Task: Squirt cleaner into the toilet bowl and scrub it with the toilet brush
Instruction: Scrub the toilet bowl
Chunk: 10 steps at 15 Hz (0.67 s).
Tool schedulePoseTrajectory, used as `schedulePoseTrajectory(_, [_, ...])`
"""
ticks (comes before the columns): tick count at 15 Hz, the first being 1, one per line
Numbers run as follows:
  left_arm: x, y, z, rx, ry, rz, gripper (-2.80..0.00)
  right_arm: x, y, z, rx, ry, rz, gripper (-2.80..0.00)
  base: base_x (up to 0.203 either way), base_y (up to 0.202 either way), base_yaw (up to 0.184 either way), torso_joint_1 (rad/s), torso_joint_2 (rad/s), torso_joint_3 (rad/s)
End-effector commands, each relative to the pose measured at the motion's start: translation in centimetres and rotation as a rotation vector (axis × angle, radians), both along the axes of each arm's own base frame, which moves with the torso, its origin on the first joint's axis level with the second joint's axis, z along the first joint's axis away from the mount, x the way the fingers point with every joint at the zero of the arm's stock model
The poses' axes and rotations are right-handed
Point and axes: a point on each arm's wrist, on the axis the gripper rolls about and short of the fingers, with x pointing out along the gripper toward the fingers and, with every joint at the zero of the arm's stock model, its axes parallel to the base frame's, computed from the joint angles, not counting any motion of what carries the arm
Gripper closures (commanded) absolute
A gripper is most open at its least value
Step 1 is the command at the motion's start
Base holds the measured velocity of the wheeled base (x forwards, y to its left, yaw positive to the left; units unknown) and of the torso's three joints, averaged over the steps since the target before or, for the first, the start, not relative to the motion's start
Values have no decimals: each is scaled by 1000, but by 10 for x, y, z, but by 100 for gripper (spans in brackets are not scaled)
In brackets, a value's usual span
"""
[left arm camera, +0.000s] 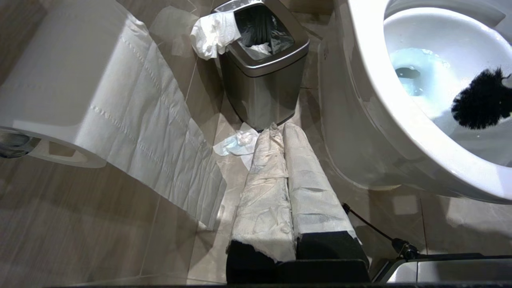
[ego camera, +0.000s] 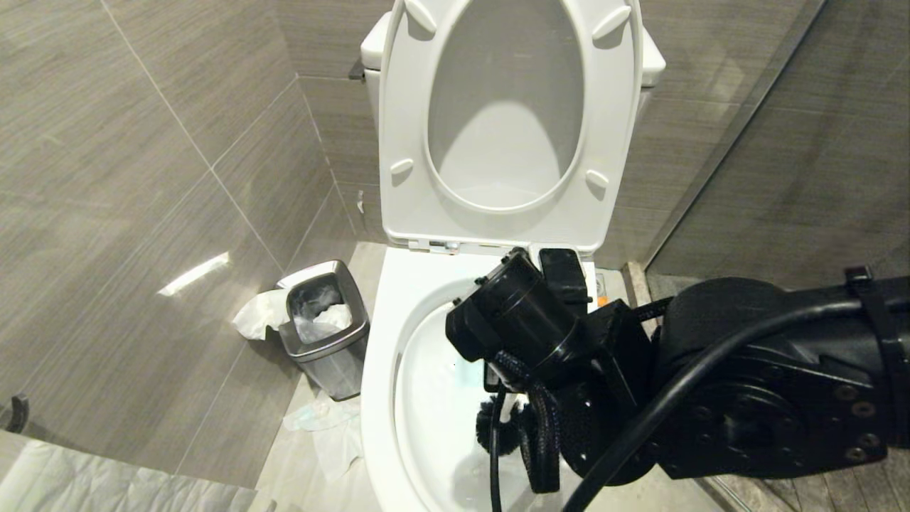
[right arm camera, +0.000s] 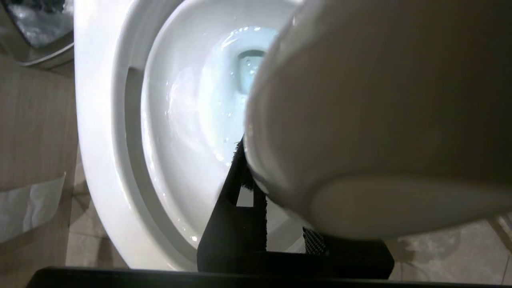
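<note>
Cleaner already tints the toilet bowl water — right gripper clamps what looks like the toilet brush handle, bristles inside; scrubbing remains.

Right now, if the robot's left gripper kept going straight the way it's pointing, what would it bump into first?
Probably the crumpled tissue on the floor, just past the left gripper, with the steel waste bin right behind it. Depth is hard to judge.

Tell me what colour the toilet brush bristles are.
Black; the toilet brush head shows best in the left wrist view, inside the toilet bowl.
</note>
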Motion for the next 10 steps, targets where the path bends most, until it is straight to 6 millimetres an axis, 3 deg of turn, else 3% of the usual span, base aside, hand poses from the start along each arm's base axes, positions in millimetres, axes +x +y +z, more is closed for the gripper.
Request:
schedulePoseTrajectory(1, [0,0,0,0,2,0,0,2,-2,8,21,-17,-12,0,0,0,0,0,0,0])
schedulePoseTrajectory(5, [0,0,0,0,2,0,0,15,14,23,44,-61,8,0,0,0,0,0,0,0])
schedulePoseTrajectory(10, [0,0,0,0,2,0,0,62,24,-18,-29,-26,-63,0,0,0,0,0,0,0])
